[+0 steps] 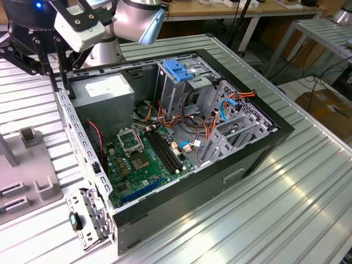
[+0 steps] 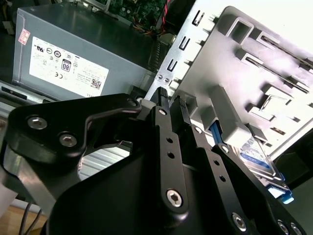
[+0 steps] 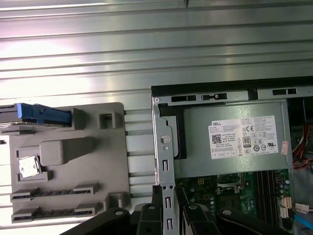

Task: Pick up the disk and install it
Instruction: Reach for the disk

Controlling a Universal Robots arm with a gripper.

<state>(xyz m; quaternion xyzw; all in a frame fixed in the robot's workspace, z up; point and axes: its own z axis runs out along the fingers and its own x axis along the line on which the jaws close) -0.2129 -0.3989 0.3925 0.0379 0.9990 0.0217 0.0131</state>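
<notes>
The disk [image 3: 41,115] is a silver drive in a blue rail frame, resting at one corner of a grey fixture plate [image 3: 68,171] beside the computer case. In the second wrist view its blue-and-white label [image 2: 255,151] shows behind the fixture's raised block. My gripper [image 3: 169,211] hangs open over the case's edge wall next to the power supply, well apart from the disk, with nothing held. The gripper [image 1: 53,82] sits at the upper part of the exterior view's left. Its black fingers [image 2: 164,98] fill the foreground in the second wrist view.
The open computer case [image 1: 275,135] lies on a ribbed metal table [image 1: 308,209]. Inside are a grey power supply [image 1: 104,91], a green motherboard [image 1: 140,162], loose cables and a metal drive cage with a blue bracket [image 1: 179,69]. The grey fixture [image 1: 30,184] lies to the case's left.
</notes>
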